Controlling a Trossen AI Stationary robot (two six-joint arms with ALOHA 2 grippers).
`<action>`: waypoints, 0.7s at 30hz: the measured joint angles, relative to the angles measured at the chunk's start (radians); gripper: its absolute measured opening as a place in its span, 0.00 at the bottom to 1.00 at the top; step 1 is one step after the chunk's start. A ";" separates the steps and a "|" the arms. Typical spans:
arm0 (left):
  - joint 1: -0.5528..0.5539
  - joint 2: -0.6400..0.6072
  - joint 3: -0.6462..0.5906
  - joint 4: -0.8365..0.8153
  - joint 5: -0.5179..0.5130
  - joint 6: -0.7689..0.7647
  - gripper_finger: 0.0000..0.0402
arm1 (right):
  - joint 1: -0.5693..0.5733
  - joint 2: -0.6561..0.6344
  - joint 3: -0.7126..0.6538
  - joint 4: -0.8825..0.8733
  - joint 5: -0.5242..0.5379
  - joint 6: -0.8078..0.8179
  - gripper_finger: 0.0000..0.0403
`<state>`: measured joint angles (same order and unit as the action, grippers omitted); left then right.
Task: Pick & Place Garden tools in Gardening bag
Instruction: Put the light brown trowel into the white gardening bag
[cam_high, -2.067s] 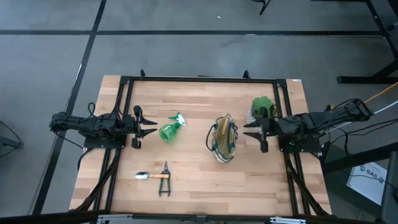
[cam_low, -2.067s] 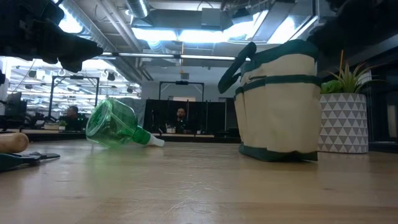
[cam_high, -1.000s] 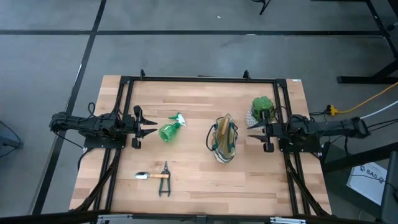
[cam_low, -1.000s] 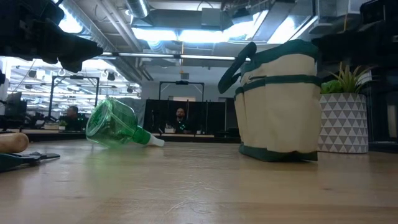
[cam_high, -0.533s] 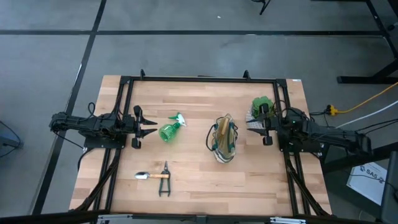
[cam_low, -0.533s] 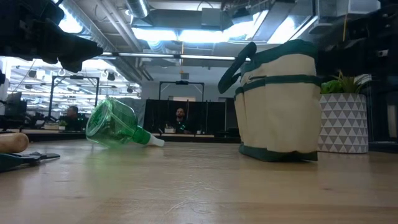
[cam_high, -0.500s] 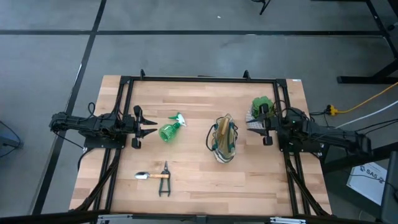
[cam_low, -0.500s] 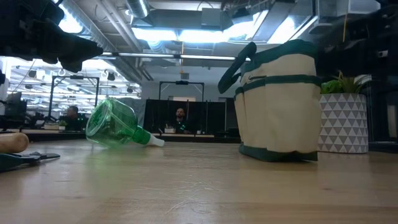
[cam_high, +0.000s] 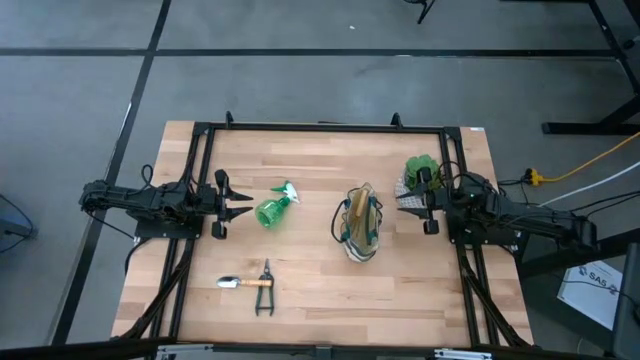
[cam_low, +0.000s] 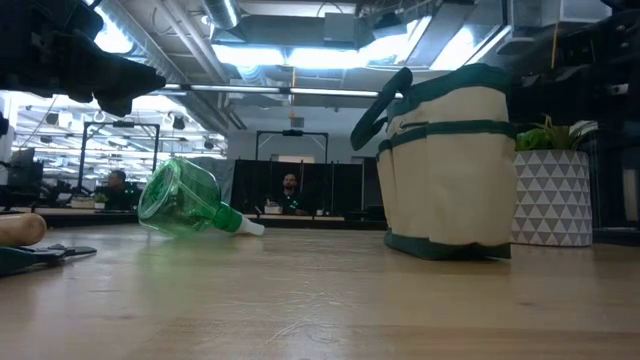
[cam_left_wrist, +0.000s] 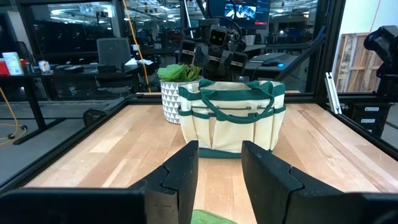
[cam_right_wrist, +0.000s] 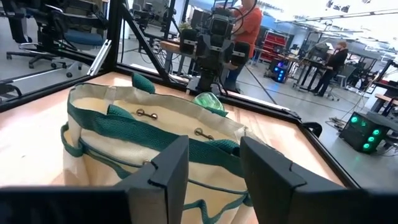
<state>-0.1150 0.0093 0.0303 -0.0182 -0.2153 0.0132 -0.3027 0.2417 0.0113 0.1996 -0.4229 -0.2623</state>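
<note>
From above, the bag (cam_high: 359, 229) stands right of the table's middle, and a wooden handle seems to stick out of its mouth, so one tool may already be in, though I cannot tell for sure. Well left of the bag the spray bottle (cam_high: 274, 207) lies on its side; the trowel (cam_high: 244, 283) and the shears (cam_high: 265, 291) lie touching, nearer the front edge and left of the bag. The left gripper (cam_high: 238, 203) hovers just beside the bottle, the right gripper (cam_high: 405, 207) just right of the bag, next to the plant (cam_high: 421, 172). From table height, the bottle (cam_low: 190, 200) is tipped over left of the upright bag (cam_low: 447, 165), with the shears (cam_low: 35, 257) at the far left. The left wrist view shows that arm's fingers (cam_left_wrist: 180, 175) parted with nothing between them, the bag (cam_left_wrist: 234, 124) ahead. The right wrist view shows its fingers (cam_right_wrist: 166, 168) likewise apart and empty, right at the bag (cam_right_wrist: 143, 146). In my judgement at least three tools are left to go in.
</note>
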 joint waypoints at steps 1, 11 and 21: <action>0.000 0.000 0.000 0.000 0.000 0.000 0.29 | 0.000 0.000 0.000 -0.003 0.000 0.000 0.36; 0.000 0.000 0.000 0.000 0.000 0.000 0.29 | 0.056 0.000 0.000 0.127 0.000 0.129 0.36; 0.000 0.000 0.000 0.000 0.000 0.000 0.29 | 0.304 0.000 0.000 0.074 0.245 0.158 0.36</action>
<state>-0.1149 0.0090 0.0305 -0.0181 -0.2153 0.0135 0.0015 0.2417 0.0116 0.2738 -0.1776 -0.1039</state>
